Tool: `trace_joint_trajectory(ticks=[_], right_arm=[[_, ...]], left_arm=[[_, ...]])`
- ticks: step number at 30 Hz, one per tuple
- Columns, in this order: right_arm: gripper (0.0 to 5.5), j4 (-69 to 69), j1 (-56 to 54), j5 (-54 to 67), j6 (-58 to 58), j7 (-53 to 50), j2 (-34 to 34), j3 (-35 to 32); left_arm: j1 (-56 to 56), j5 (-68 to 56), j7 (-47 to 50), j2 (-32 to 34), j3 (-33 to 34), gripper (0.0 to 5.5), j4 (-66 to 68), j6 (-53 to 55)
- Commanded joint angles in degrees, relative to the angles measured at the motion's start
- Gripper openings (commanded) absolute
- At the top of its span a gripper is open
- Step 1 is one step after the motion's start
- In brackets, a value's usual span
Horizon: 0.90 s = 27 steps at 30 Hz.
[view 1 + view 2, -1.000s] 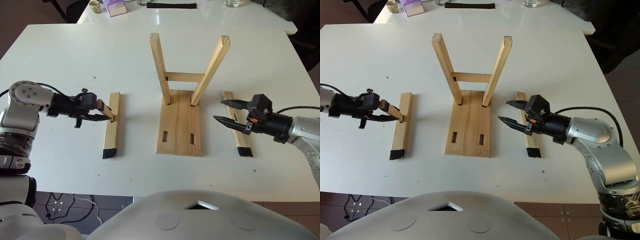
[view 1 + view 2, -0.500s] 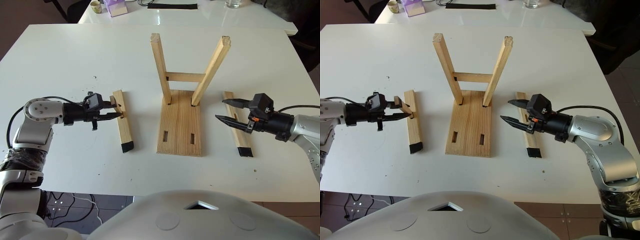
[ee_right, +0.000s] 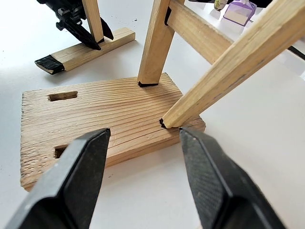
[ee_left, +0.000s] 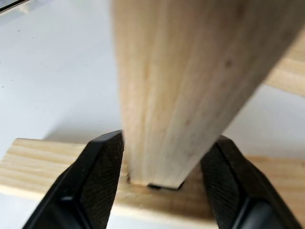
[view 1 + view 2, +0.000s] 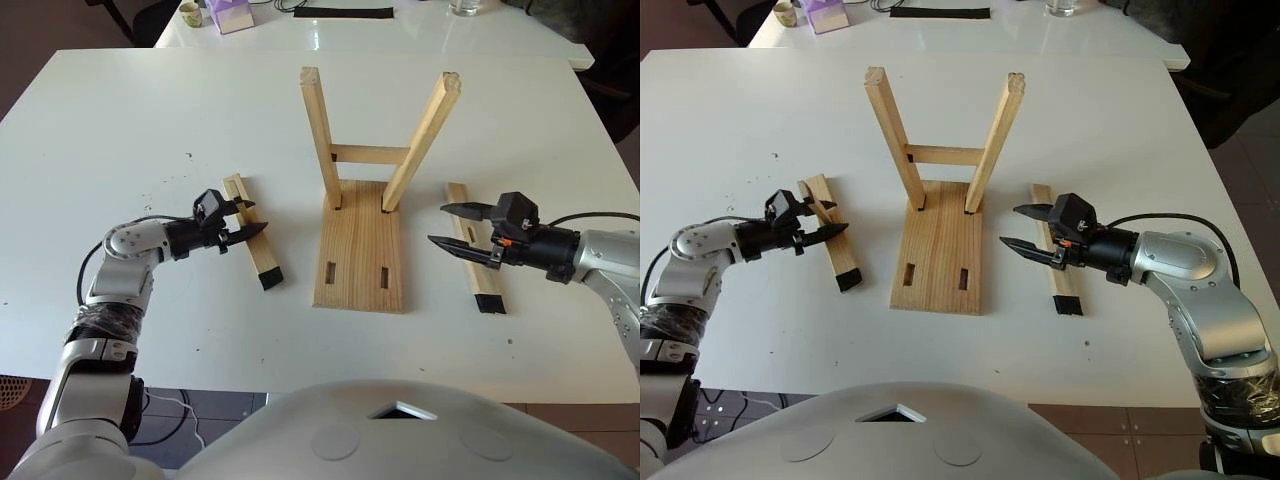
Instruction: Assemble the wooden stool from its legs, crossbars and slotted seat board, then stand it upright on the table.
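The slotted seat board (image 5: 356, 272) lies flat mid-table. Two legs (image 5: 320, 130) (image 5: 421, 140) stand in its far slots, joined by a crossbar (image 5: 370, 154). The two near slots (image 3: 63, 96) are empty. Left of the board a loose leg (image 5: 263, 263) with a black tip lies slanted. A short crossbar stub (image 4: 181, 86) rises from it, and my left gripper (image 5: 255, 217) is half open around that stub. My right gripper (image 5: 437, 223) hovers open between the board and a second loose leg (image 5: 486, 286) lying at the right.
The white table (image 5: 140, 120) has wide free room to the far left and far right. A second table (image 5: 420, 30) behind carries a cup (image 5: 190, 13), a purple box (image 5: 230, 14), a black strip (image 5: 343, 12) and a glass (image 5: 464, 6).
My left gripper has swung the loose left leg round and dragged it right, its black tip now nearer the seat board. The right gripper has hardly moved.
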Motion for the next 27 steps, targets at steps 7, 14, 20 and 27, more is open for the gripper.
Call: trace_joint_trajectory(ticks=[7,14,20,27], right_arm=[[2.65,0.57,-0.63,-0.42,-0.96,1.11,-1.22,-0.78],[2.65,0.29,-0.46,-0.23,-0.79,0.90,-0.88,-1.04],[2.65,0.21,-0.46,-0.05,-0.75,1.14,-1.02,-1.13],[2.65,-0.29,-0.01,0.22,-0.41,0.92,-0.88,-1.18]], left_arm=[[10.99,-8.35,-2.31,3.08,8.01,2.66,-13.34,9.23],[11.06,-12.94,-0.41,2.91,12.52,2.66,-24.43,16.30],[12.24,-15.91,0.74,3.06,14.79,2.66,-32.02,20.63],[10.13,-18.82,1.94,3.76,18.03,2.66,-35.94,24.65]])
